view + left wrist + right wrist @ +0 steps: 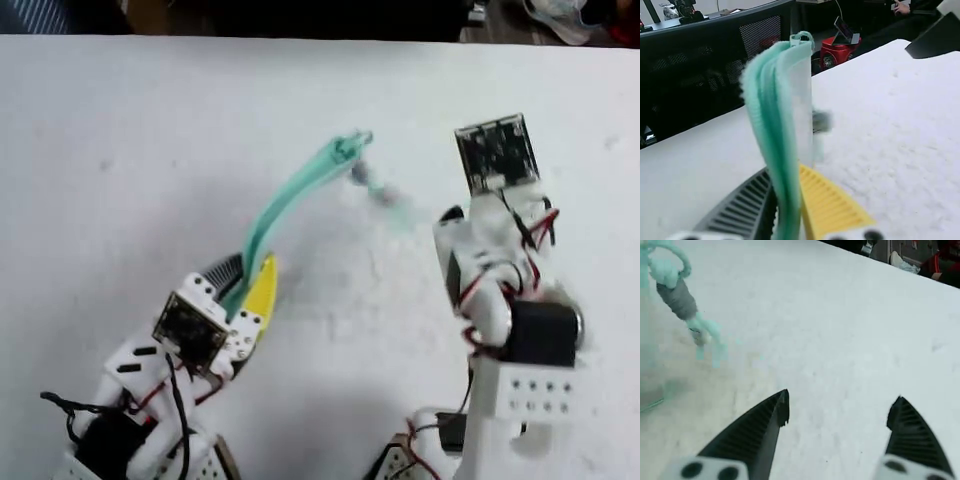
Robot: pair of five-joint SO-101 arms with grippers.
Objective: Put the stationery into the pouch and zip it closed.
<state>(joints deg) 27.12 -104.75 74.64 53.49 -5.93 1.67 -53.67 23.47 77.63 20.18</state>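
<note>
My left claw (785,200) is pinching the teal pouch (775,115) between its grey finger (740,210) and its yellow finger (832,205), both pressing flat against the material at the pouch's near end. The pouch is rising edge-on straight out ahead of this claw's fingertips and curving away above the white worktop (120,150), not lying flat on it. At the pouch's far end, well beyond the left claw, a small teal loop is showing, and a grey zipper pull (677,297) is hanging just beneath it, blurred. I cannot tell whether the zip is standing open or closed. My right claw (840,410) is hovering over the worktop with its two dark fingers spread wide apart, gripping nothing. The zipper pull is hanging ahead of this claw and off toward the side where my left arm is, near it but not touching either finger.
</note>
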